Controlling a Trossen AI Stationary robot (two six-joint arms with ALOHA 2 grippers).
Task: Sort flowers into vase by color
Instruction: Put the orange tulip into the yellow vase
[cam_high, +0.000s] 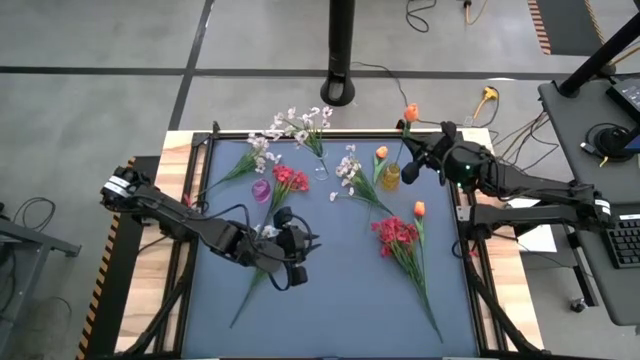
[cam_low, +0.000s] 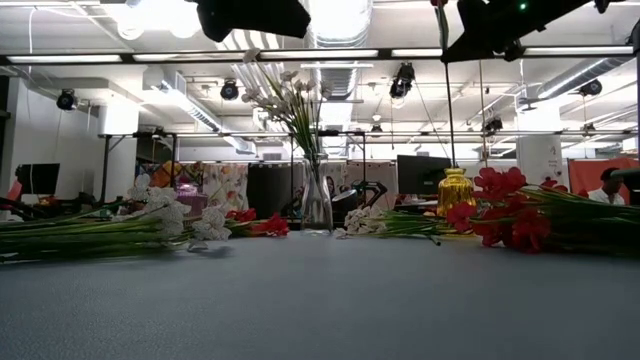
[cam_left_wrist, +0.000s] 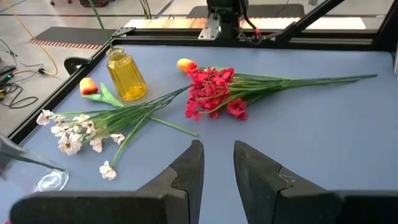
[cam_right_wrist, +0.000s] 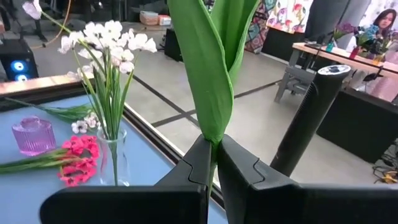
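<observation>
Well left of the yellow vase (cam_high: 390, 178), toward the front of the mat (cam_high: 340, 300), left gripper (cam_high: 300, 250) hovers high. Its fingers (cam_left_wrist: 186, 171) are slightly parted with nothing between them. The left arm reaches in from the left edge, forearm slanting across the mat. Second white spray (cam_high: 264, 232) lies under that arm, with its stem running to the front-left. It does not touch the arm.

Right-front of the yellow vase, red spray (cam_high: 397, 235) lies flat, stems pointing to the front-right, and an orange bud (cam_high: 419, 209) lies beside its blossoms. Just left of the yellow vase, white spray (cam_left_wrist: 81, 127) lies flat, its stems crossing toward the red spray.

Over the yellow vase, right gripper (cam_right_wrist: 211, 146) is clenched on the tulip (cam_high: 410, 113). The green leaf and stem are pinched between the fingertips, with the leaf standing up past them. The orange head sits beyond the vase, at the mat's far edge, and the stem drops to the vase mouth. The right arm comes in from the right edge, held high and about level.

Left of the yellow vase, toward the back, clear vase (cam_right_wrist: 115, 158) holds white flowers upright. Farther left sits pink vase (cam_high: 261, 190), red blossoms (cam_high: 288, 178) touching it.
</observation>
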